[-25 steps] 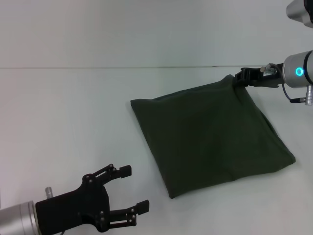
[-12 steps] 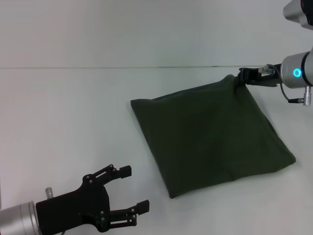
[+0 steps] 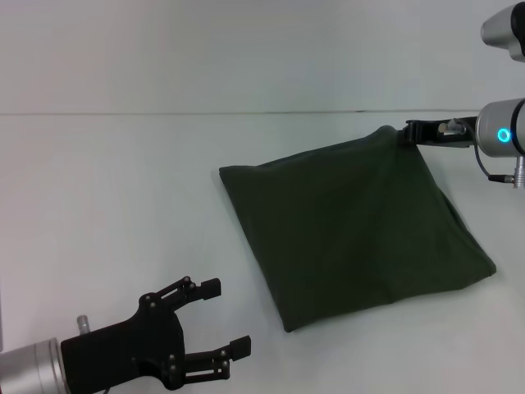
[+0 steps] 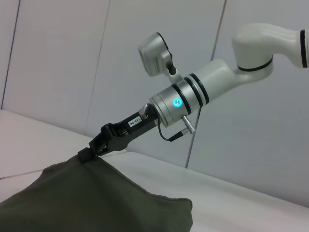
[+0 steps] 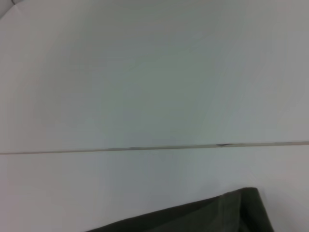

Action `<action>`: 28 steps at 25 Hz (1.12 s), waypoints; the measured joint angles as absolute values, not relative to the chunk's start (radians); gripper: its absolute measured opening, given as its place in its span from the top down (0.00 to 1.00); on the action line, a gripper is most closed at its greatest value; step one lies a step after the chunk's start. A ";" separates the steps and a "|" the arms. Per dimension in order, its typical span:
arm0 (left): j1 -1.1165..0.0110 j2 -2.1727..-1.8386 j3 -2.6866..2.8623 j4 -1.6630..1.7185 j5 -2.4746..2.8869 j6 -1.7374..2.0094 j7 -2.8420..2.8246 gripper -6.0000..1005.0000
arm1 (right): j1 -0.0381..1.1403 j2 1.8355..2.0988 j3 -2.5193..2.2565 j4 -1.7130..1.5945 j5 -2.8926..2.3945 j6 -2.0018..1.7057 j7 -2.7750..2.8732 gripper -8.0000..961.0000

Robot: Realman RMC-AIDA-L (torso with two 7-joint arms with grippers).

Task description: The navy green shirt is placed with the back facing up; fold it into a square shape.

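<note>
The navy green shirt (image 3: 357,226) lies on the white desk (image 3: 107,197), right of centre, already gathered into a compact, roughly square bundle turned so that its corners point far, near, left and right like a diamond. Its plain side is up and no lettering shows. The folded edges look thick and slightly puffed, which suggests several layers stacked on each other.

The right gripper (image 3: 410,131) sits at the far right corner of the bundle, its arm reaching in from the right edge. In the left wrist view the right gripper (image 4: 87,153) has its dark fingers touching the raised tip of the cloth, pinching it. That corner stands a little higher than the rest, likely because it is being set down or tidied there to square the shape.

The left gripper (image 3: 221,328) hangs low at the near left, well apart from the shirt, with its fingers spread wide and nothing between them; it looks parked out of the way so the right arm can work alone.

Nothing else lies on the desk. A pale wall (image 3: 246,49) rises behind the desk's far edge, and no object blocks either arm's path to the cloth. The folding appears close to done.
</note>
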State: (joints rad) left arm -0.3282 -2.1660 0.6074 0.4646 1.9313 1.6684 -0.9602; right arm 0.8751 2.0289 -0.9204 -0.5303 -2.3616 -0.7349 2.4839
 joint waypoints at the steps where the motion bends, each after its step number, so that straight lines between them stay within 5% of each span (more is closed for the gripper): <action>1: -0.328 -2.166 0.607 0.465 1.931 1.668 -0.960 0.06 | 0.873 2.030 -0.921 -0.530 -2.361 -0.731 2.482 0.97; 17: -0.332 -2.167 0.607 0.461 1.929 1.669 -0.993 0.05 | 0.821 2.045 -0.916 -0.547 -2.351 -0.661 2.479 0.96; 28: -0.380 -2.146 0.555 0.471 1.913 1.692 -1.258 0.05 | 0.565 2.060 -0.889 -0.709 -1.774 -0.932 1.884 0.53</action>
State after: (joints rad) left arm -0.3803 -2.1462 0.5550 0.4708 1.9134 1.6924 -1.2584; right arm 0.5647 2.0602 -0.8895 -0.7087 -1.7741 -0.9321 1.8838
